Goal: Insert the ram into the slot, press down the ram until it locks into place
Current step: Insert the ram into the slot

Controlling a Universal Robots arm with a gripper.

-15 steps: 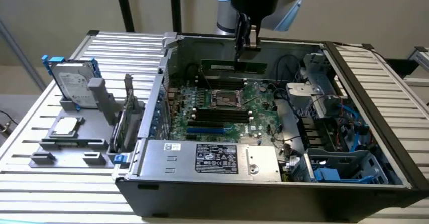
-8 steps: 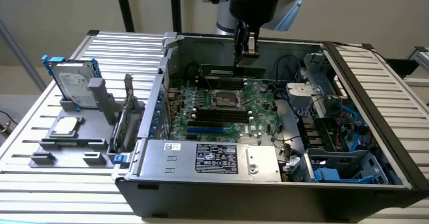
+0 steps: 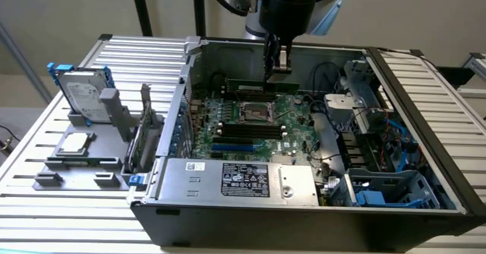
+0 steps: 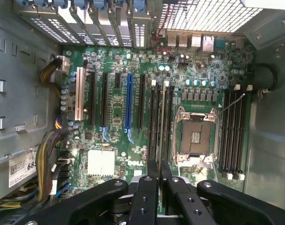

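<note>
Exterior view, near to far. Black slots (image 3: 251,130) lie at 6 o'clock of the bare processor socket (image 3: 258,111), apparently empty, inside the open computer case (image 3: 227,60). Ram (image 3: 262,86) is at 12 o'clock of that socket, level, apparently hanging above the motherboard (image 3: 297,117), not seated. End effector (image 3: 276,67) is pinched nearly closed on the ram's top edge. Step, by my reading: approach to insertion. The move calls for the stick's edge lined along one slot, clips open, before any pressing.
</note>
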